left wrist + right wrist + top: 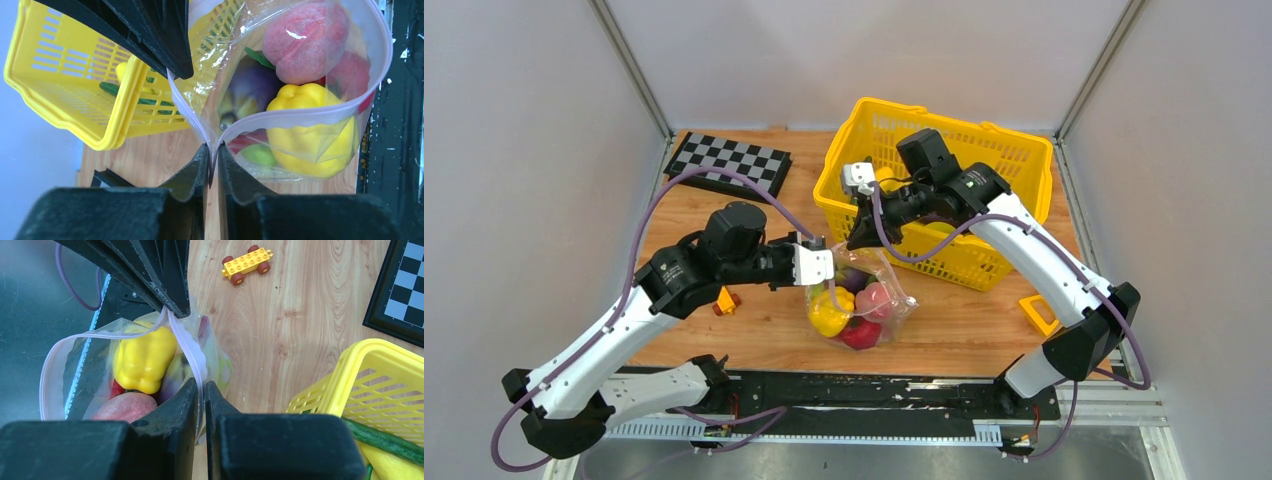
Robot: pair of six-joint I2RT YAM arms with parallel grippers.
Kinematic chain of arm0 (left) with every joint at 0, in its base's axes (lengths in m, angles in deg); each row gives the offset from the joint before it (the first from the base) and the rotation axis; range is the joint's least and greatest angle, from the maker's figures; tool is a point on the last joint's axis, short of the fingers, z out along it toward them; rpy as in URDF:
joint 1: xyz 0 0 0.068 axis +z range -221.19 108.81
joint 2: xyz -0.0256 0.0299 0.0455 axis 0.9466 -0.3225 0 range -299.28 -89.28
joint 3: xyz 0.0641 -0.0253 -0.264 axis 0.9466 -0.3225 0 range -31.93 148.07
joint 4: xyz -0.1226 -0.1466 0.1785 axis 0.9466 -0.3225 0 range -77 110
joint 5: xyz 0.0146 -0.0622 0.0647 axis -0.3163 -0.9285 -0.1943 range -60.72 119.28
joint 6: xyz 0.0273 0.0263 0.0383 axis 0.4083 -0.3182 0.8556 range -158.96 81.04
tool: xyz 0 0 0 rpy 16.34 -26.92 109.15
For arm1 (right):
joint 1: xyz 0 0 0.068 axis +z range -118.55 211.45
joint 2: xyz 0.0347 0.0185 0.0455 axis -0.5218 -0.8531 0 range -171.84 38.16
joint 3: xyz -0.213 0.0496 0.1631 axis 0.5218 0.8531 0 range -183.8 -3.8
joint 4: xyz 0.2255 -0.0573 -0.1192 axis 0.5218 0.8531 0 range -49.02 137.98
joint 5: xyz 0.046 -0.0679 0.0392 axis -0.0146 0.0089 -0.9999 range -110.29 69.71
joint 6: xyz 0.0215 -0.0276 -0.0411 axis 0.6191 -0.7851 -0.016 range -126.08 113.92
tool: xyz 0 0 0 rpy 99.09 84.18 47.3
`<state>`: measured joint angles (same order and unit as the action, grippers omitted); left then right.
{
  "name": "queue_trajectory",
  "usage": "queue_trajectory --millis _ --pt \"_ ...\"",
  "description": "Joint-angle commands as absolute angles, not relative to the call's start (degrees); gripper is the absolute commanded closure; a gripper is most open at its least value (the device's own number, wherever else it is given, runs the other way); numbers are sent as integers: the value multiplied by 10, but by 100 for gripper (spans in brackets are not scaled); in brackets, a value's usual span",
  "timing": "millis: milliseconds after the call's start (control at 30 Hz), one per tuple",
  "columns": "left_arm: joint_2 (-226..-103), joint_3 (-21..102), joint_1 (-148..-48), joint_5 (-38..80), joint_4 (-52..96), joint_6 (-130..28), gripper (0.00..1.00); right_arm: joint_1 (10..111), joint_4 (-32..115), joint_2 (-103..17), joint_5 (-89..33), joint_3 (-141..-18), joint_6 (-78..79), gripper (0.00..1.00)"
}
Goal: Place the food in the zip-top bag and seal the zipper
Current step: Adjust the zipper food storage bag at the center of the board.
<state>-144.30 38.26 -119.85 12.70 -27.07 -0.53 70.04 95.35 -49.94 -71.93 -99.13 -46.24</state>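
The zip-top bag hangs above the wood between the arms with its mouth held wide. Inside it is the food: a yellow pepper, a pink round piece, a purple eggplant and a red piece. My left gripper is shut on one end of the bag's pale rim strip, the zipper. My right gripper is shut on the rim close to the left gripper, near the eggplant. In the top view the left gripper and the right gripper stand close together above the bag.
A yellow basket stands at the back right, just behind the bag, with green and yellow pieces inside. An orange toy block with wheels lies left of the bag. A checkerboard sits at the back left.
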Motion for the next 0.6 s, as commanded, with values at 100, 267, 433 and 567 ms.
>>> queue_trajectory --millis 100,267,433,567 --pt "-1432 401 -1196 164 -251 -31 100 707 956 -494 -737 -1014 -469 88" --pt "-1420 383 -1196 187 -220 -75 100 707 908 -469 -713 -992 -423 75" --pt "-1388 344 -1195 232 -160 -143 100 690 775 -384 -624 -900 -299 33" --pt "-1380 333 -1191 268 -145 -176 100 662 662 -279 -494 -848 -160 28"
